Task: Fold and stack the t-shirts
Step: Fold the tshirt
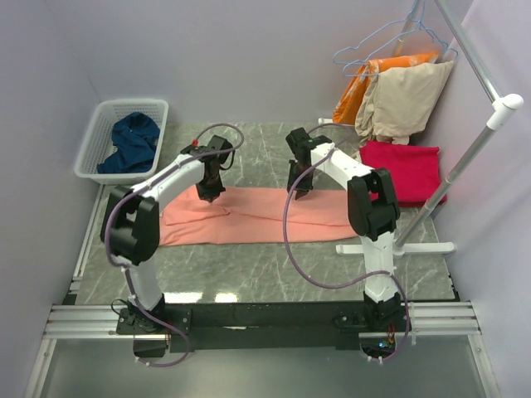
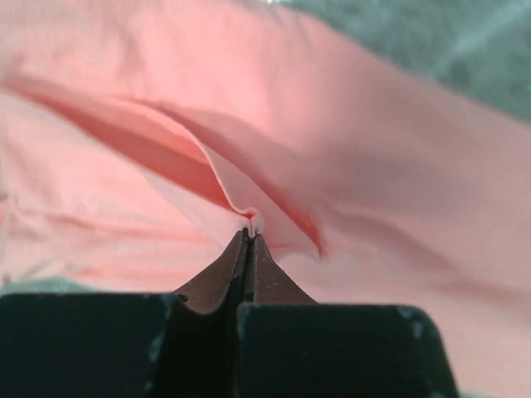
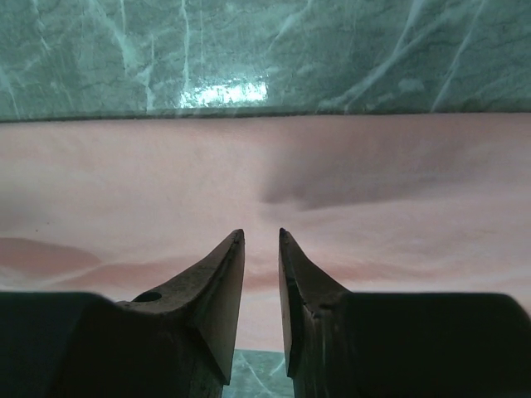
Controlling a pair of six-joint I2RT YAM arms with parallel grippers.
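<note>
Nearest, the salmon-pink t-shirt (image 1: 257, 220) lay flat on the table (image 1: 249, 274). The left gripper (image 2: 250, 228) pinched a fold of it; the right gripper (image 3: 261, 236) hung over it, fingers narrowly parted. Beyond lay the crimson t-shirt (image 1: 402, 170) and the navy t-shirt (image 1: 133, 141), the latter in a basket (image 1: 90, 153).

Soft matt cloth — the salmon-pink t-shirt (image 1: 257, 220); glossy, smooth marbled table (image 1: 249, 272).
</note>
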